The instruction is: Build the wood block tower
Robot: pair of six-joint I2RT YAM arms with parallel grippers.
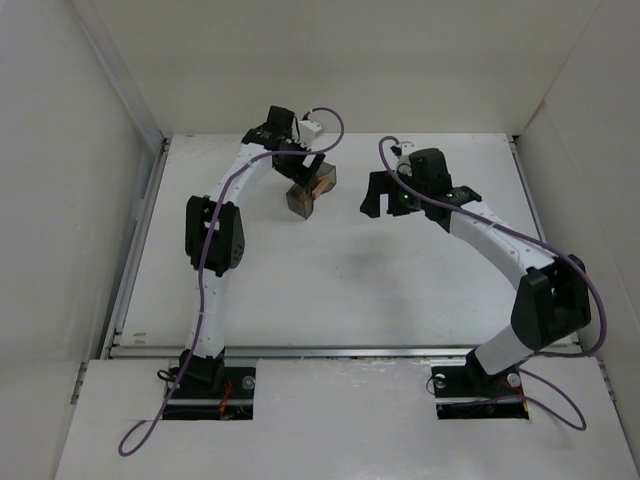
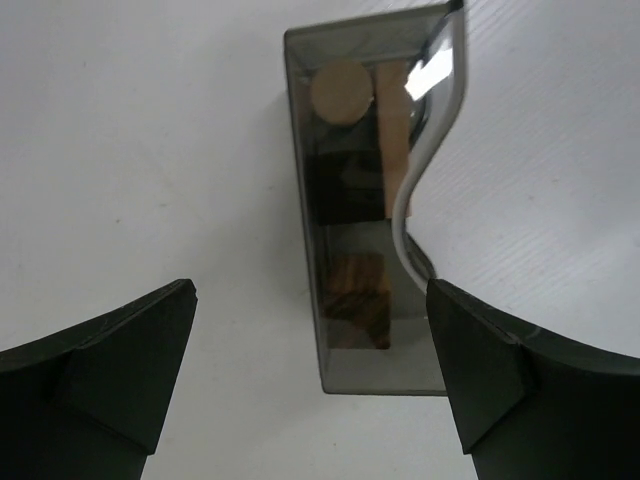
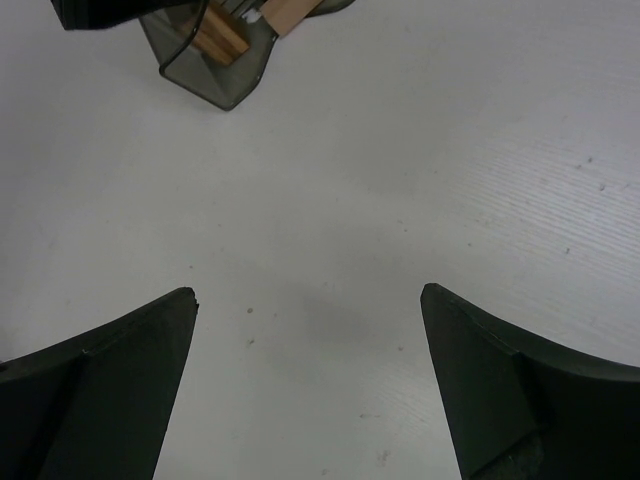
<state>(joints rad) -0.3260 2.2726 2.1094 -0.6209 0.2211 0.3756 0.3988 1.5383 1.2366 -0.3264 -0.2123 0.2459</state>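
robotics lab cell, w/ white panel walls (image 1: pixel 70 200) round white table (image 1: pixel 340 290).

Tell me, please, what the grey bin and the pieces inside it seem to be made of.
Bin: likely smoky translucent plastic with a glossy finish; its contents show through the walls. Blocks: apparently bare wood, matte light tan, with grain lines visible on a lower piece.

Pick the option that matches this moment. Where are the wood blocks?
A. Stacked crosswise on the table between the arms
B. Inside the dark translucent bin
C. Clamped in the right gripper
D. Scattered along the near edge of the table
B. The left wrist view shows the wood blocks lying inside the bin. The left gripper is open above it, and the right gripper is open over bare table.
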